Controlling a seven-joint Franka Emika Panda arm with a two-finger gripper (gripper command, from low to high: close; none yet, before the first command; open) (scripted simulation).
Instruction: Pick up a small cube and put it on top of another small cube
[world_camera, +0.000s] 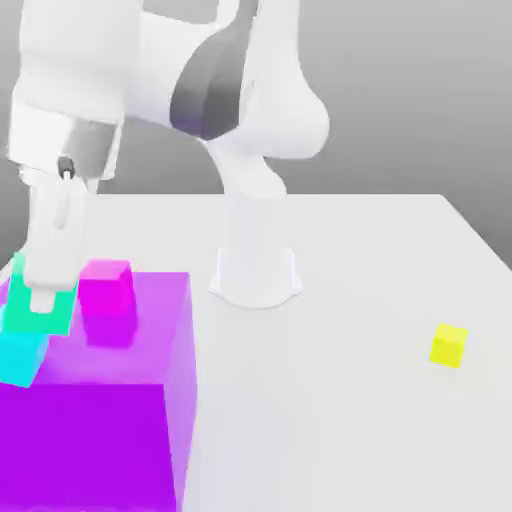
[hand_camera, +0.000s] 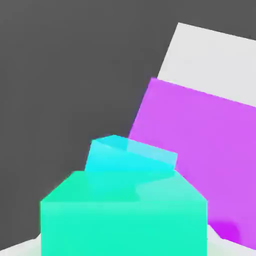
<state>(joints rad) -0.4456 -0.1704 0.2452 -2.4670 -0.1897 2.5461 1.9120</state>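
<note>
The gripper (world_camera: 42, 298) is clenched on the small teal cube (world_camera: 40, 312), holding it aloft at the exterior view's left edge, above the large translucent purple block (world_camera: 120, 400) and just beside a magenta cube (world_camera: 107, 287). The yellow cube (world_camera: 448, 345), its destination, sits on the white counter (world_camera: 350, 420) well apart, toward the exterior view's right, so the carry must run across the counter that way. The hand view shows the teal cube (hand_camera: 125, 220) close up with a cyan shape (hand_camera: 130, 157) beyond it, against the purple block (hand_camera: 200, 150).
</note>
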